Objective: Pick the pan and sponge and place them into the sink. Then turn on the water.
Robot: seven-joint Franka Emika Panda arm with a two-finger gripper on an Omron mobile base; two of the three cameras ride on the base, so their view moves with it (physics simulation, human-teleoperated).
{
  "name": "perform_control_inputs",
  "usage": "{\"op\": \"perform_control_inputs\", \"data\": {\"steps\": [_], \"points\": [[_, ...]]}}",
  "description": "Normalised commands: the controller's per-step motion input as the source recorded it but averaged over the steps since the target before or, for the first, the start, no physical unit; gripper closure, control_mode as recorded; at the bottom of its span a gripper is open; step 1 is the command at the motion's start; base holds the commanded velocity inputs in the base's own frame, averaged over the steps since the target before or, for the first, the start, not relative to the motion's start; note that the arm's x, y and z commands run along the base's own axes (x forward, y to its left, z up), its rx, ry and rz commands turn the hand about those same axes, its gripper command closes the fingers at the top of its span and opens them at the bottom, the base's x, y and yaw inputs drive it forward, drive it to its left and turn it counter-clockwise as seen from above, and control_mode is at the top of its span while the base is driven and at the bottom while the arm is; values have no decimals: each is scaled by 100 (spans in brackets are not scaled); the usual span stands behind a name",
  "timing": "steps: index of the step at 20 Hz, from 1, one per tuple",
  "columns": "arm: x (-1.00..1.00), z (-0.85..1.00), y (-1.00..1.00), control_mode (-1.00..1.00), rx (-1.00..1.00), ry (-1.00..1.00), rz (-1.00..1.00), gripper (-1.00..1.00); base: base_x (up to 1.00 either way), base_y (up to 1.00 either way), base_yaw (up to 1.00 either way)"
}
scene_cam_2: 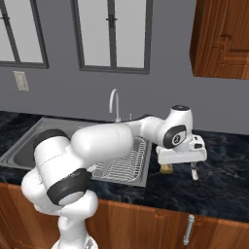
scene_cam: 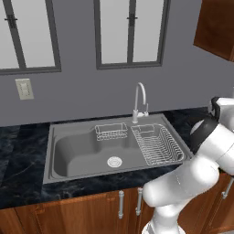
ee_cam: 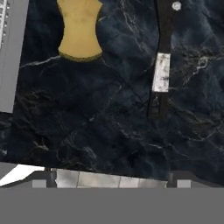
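Note:
The yellow sponge (ee_cam: 80, 30) lies on the black marbled counter just right of the sink (scene_cam: 59, 137). Beside the sponge lies the pan's straight black handle (ee_cam: 164, 39), with a pale band near its end; the pan's round body is out of view. My gripper (ee_cam: 109, 181) hovers over the counter, open, its tips wide apart with nothing between them. In the right base view the gripper (scene_cam_2: 181, 161) hangs above the sponge (scene_cam_2: 167, 168) and the handle tip (scene_cam_2: 194, 174). No water runs from the faucet (scene_cam: 140, 98).
A wire basket (scene_cam: 111, 131) and a wire dish rack (scene_cam: 156, 144) sit inside the basin, around the white drain (scene_cam: 114, 161). The sink's steel rim (ee_cam: 11, 52) runs close to the sponge. Wooden cabinets (scene_cam_2: 221, 39) hang above the counter on the right.

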Motion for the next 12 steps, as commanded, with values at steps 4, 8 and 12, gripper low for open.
{"op": "perform_control_inputs", "data": {"steps": [4, 8, 12], "points": [[18, -37, -32, -100, 5, 0, 9, -100, 0, 0, 0], [33, -39, -3, -100, 2, 0, 1, -100, 0, 0, 0], [32, -36, -3, -100, 3, 0, 0, -100, 0, 0, 0]]}}
